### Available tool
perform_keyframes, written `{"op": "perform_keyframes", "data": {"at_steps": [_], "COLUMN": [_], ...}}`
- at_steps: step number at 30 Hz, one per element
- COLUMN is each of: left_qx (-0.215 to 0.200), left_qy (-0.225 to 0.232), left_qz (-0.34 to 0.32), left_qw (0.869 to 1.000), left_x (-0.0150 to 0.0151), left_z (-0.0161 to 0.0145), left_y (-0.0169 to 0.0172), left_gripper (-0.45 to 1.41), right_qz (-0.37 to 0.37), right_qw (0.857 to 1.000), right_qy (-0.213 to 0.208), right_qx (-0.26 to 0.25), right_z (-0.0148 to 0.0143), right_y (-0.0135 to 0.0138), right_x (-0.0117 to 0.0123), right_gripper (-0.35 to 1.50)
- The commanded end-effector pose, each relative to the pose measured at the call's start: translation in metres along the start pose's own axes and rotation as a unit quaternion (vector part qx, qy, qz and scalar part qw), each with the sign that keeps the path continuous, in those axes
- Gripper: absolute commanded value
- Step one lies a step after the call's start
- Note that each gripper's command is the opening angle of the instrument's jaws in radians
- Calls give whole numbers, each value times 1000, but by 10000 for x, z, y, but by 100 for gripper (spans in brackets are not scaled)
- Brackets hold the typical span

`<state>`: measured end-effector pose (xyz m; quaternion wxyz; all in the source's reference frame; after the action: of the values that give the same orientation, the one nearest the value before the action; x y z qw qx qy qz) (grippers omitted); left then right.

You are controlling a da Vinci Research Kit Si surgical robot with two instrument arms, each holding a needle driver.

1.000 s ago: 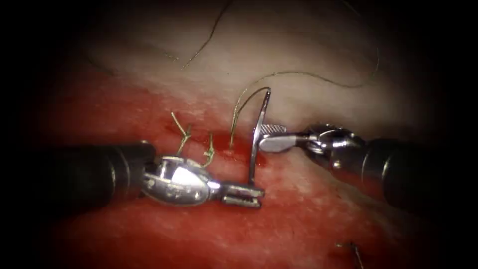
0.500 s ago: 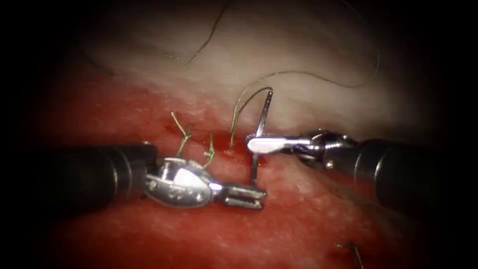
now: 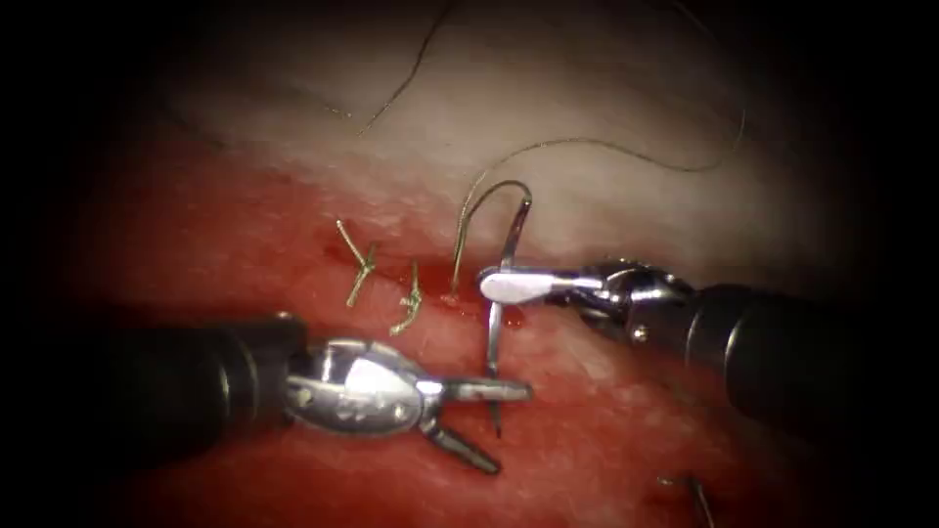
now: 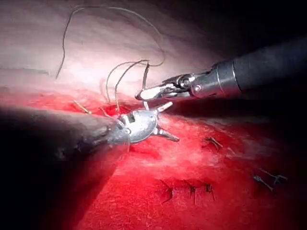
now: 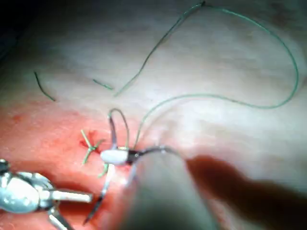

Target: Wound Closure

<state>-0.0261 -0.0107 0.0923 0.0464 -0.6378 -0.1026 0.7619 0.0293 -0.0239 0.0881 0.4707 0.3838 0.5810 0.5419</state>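
My right tool (image 3: 509, 284) reaches in from the right, its jaws shut on the middle of the curved needle (image 3: 496, 337). The needle stands nearly upright over the cut in the tissue (image 3: 626, 430), and I cannot tell whether its lower end touches the surface. My left tool (image 3: 511, 430) lies low on the left, jaws open around that lower end without gripping it. Thread (image 3: 587, 144) runs from the needle's top, loops down into the tissue left of the needle, and arcs off to the right. The left wrist view shows the open left tool (image 4: 173, 122) below the right tool (image 4: 153, 92). The right wrist view shows the right tool (image 5: 115, 156) on the needle (image 5: 103, 191).
Two tied stitches with cut thread ends (image 3: 357, 269) sit on the cut left of the needle. Red fluid (image 3: 293, 225) covers the tissue around the cut. Older dark stitches (image 4: 187, 189) lie nearer the camera. A loose thread end (image 3: 690, 489) lies at the lower right.
The right jaws closed on the needle's middle. Then the left jaws opened, let go of the needle's lower end and dropped slightly.
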Motion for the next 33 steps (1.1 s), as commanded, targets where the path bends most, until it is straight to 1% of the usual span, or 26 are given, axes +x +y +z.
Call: {"op": "perform_keyframes", "data": {"at_steps": [1,2,4,5,6,8,9,10,11,12,13,14,15,16,18,20,21,25,28,33], "left_qx": [18,33,40,40,41,40,39,37,36,32,29,28,30,34,47,41,34,20,26,37], "left_qy": [-10,-24,-44,-50,-53,-59,-60,-64,-67,-74,-79,-84,-91,-101,-128,-152,-171,-222,-253,-286], "left_qz": [-20,-27,-36,-38,-40,-45,-48,-57,-72,-90,-107,-130,-159,-173,-174,-156,-150,-147,-143,-140], "left_qw": [1000,999,998,997,997,996,996,996,995,993,991,988,983,979,975,975,973,964,957,947], "left_x": [-4,-4,-2,-1,-1,0,0,0,0,-2,-3,-6,-9,-12,-20,-29,-36,-63,-83,-108], "left_z": [5,3,-1,-4,-5,-11,-13,-15,-17,-20,-22,-24,-26,-26,-27,-28,-29,-31,-35,-40], "left_y": [-5,-7,-9,-9,-10,-8,-7,-6,-5,-5,-6,-8,-9,-10,-14,-17,-18,-25,-35,-58], "left_gripper": [51,47,61,73,79,81,76,67,46,0,-13,-37,-45,-45,-45,-45,-45,-45,-45,-45], "right_qz": [-15,-35,-68,-83,-95,-113,-125,-137,-151,-166,-178,-189,-206,-214,-233,-246,-257,-306,-331,-347], "right_qw": [1000,999,998,996,995,993,992,990,988,985,983,981,977,975,971,968,965,950,942,936], "right_qy": [-1,0,3,4,8,16,19,23,26,31,36,39,43,46,49,53,54,56,59,62], "right_qx": [1,-1,-9,-10,-12,-15,-17,-19,-21,-24,-25,-27,-27,-26,-23,-22,-22,-21,-20,-17], "right_z": [6,5,3,1,-1,-4,-7,-8,-10,-11,-12,-12,-12,-12,-10,-9,-9,-4,0,3], "right_y": [5,7,9,10,12,15,17,18,19,19,19,19,19,19,17,15,15,13,13,12], "right_x": [-1,0,3,4,6,10,11,13,14,16,17,18,19,20,21,23,24,26,28,30], "right_gripper": [-35,-35,-35,-35,-35,-35,-35,-35,-35,-35,-35,-35,-35,-35,-35,-35,-35,-35,-35,-35]}}
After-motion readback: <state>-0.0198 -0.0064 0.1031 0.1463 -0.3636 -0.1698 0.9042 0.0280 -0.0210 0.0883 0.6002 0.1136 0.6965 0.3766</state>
